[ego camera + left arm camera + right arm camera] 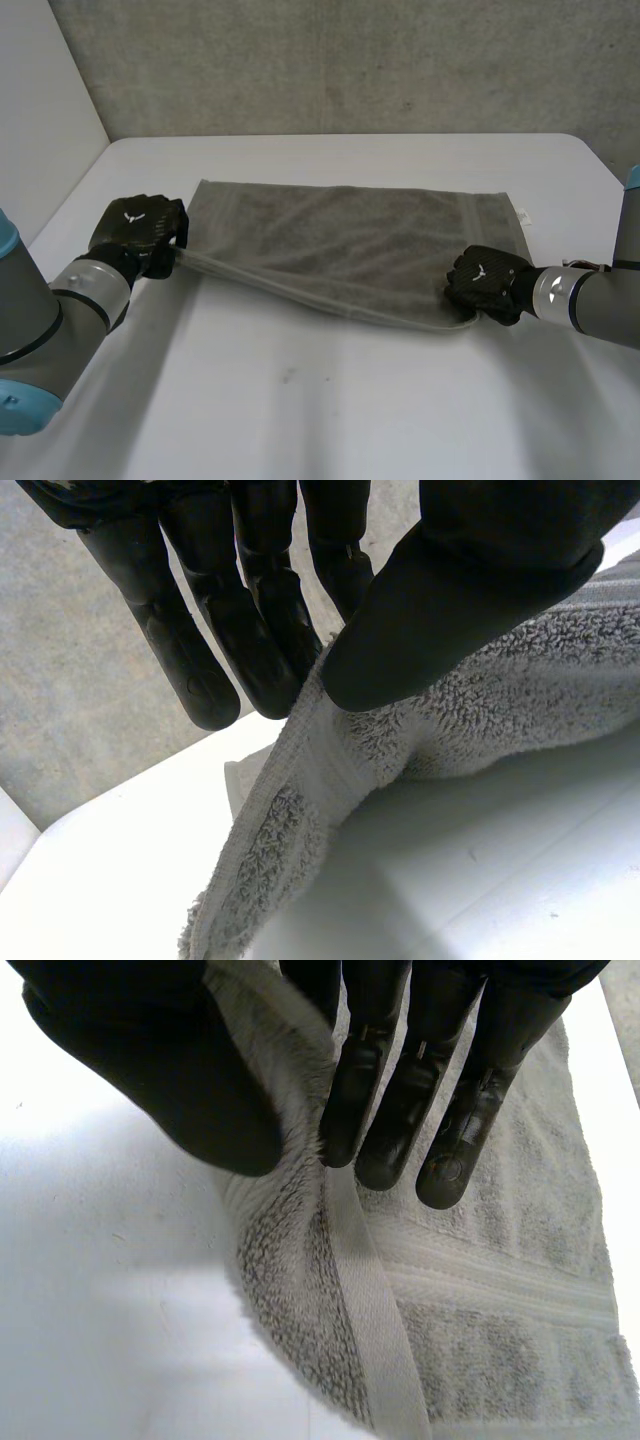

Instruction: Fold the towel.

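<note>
Grey towel [340,235] on the table [300,400], pinched at two corners.
The left hand [135,232] clamps one near corner between thumb and fingers, the right hand [485,283] the other; the edge stretches between them.

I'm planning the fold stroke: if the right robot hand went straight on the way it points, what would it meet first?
Probably the towel itself: the right robot hand pinches its near edge, and the flat cloth lies just beyond its fingertips. How far above it they ride is unclear.
</note>
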Controlling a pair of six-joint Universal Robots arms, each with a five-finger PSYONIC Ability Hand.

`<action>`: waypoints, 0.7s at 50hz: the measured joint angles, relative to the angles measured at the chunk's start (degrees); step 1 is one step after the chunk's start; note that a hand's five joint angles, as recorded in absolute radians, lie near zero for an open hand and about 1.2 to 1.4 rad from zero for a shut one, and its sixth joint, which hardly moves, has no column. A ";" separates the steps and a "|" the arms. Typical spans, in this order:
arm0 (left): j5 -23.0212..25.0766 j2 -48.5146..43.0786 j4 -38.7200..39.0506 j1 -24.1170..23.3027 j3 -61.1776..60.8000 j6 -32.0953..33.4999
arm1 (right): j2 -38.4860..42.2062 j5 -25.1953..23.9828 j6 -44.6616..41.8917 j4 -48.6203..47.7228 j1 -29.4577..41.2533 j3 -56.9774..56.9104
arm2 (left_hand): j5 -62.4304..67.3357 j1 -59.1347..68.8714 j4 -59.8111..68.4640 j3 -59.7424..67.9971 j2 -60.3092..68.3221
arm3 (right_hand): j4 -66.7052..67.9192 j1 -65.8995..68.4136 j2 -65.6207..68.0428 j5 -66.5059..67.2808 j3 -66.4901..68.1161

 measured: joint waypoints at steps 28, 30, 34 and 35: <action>0.02 0.02 -0.02 0.85 -0.08 0.00 | -3.95 -0.18 5.81 -2.43 -1.46 2.94 | 0.00 0.00 0.00 0.00 0.00 | -28.30 -33.18 -28.65 -27.58 -28.75; 0.02 0.02 -0.03 0.85 -0.19 0.00 | -3.83 -0.25 5.88 -2.70 -1.62 3.34 | 0.00 0.00 0.00 0.00 0.00 | -28.73 -33.61 -29.04 -27.97 -29.08; 0.04 0.02 -0.02 0.85 -0.37 0.00 | -3.71 -0.30 5.77 -3.46 -1.69 3.80 | 0.00 0.00 0.00 0.00 0.00 | -28.13 -31.93 -28.33 -27.53 -28.13; 0.05 0.02 -0.01 0.85 -0.42 0.00 | -3.68 -0.31 5.70 -3.80 -1.69 3.97 | 0.00 0.00 0.00 0.00 0.00 | -25.24 -29.18 -25.61 -25.10 -25.59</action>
